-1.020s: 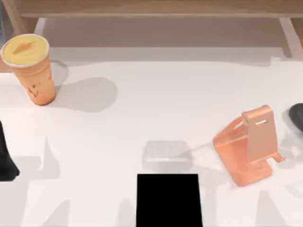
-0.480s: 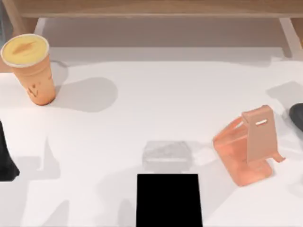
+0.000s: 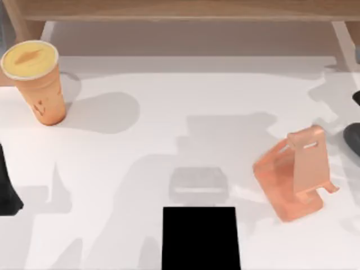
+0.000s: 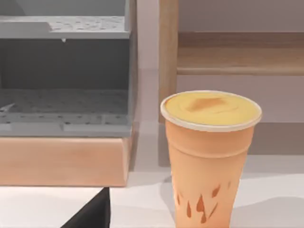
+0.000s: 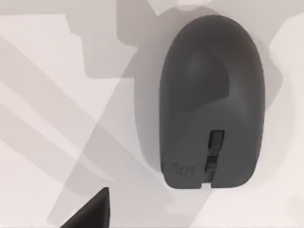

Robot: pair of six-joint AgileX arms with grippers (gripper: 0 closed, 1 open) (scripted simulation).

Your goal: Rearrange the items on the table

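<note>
The orange cup (image 3: 35, 84) with its yellow lid stands upright at the table's far left; the left wrist view has it close ahead (image 4: 209, 156). A dark grey mouse (image 3: 354, 138) lies at the right edge, cut off by the frame, and in the right wrist view it lies straight below the camera (image 5: 211, 102). A pale grey shadow lies near the front middle. My left arm (image 3: 7, 188) sits dark at the left edge, apart from the cup. A dark bit of my right arm (image 3: 356, 97) pokes in just behind the mouse.
A salmon-orange phone stand (image 3: 295, 174) stands right of the middle. A flat black pad (image 3: 201, 237) lies at the front edge. A wooden frame (image 3: 185, 10) runs along the back. A grey shelf unit (image 4: 64, 71) stands behind the cup.
A broad shadow has spread over the middle of the table. A dark bit of my right arm has come in at the right edge. None of the items has moved.
</note>
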